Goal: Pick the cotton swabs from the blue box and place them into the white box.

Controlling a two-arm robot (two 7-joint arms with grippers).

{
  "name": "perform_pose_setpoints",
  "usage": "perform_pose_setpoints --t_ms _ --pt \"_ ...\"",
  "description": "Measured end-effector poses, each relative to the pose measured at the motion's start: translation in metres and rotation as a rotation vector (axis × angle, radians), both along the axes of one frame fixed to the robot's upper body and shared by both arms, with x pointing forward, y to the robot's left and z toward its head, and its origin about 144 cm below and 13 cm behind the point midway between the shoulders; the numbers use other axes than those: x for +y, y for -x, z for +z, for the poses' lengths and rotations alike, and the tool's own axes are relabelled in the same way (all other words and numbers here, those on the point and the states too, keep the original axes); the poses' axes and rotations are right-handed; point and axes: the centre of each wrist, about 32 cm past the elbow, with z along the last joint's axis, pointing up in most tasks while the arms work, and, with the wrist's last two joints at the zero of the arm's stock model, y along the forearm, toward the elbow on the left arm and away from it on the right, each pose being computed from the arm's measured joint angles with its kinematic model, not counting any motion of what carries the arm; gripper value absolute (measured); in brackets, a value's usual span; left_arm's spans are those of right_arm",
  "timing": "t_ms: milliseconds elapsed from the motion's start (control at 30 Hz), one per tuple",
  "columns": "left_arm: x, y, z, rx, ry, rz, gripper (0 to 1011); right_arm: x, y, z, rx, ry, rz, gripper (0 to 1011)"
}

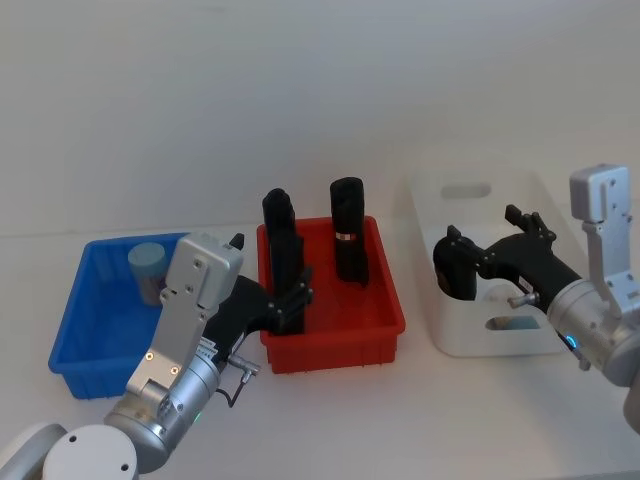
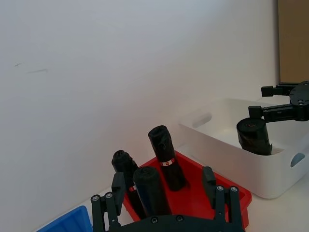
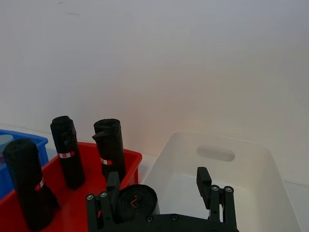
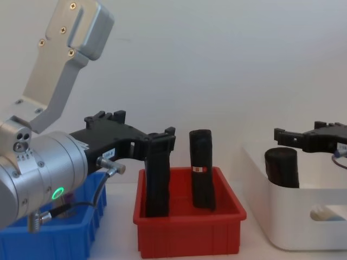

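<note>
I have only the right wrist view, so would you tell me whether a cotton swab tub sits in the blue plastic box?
Observer: Yes. One clear round tub of cotton swabs with a pale blue lid stands in the far part of the ribbed blue plastic box.
Operator: Thank you. Where is the left hand?
Observer: The left hand is open at the red plastic bin, its fingers on either side of a tall black rolled pack, not at the blue box.
</note>
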Motion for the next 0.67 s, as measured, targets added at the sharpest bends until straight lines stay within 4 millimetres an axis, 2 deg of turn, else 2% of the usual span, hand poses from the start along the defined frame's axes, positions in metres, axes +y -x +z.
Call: perform_pose_setpoints --t_ms 667 --pt "0.0 0.0 0.0 0.0 0.0 0.0 1004 -0.0001 0.0004 0.0 -0.002 -0.001 0.0 1002"
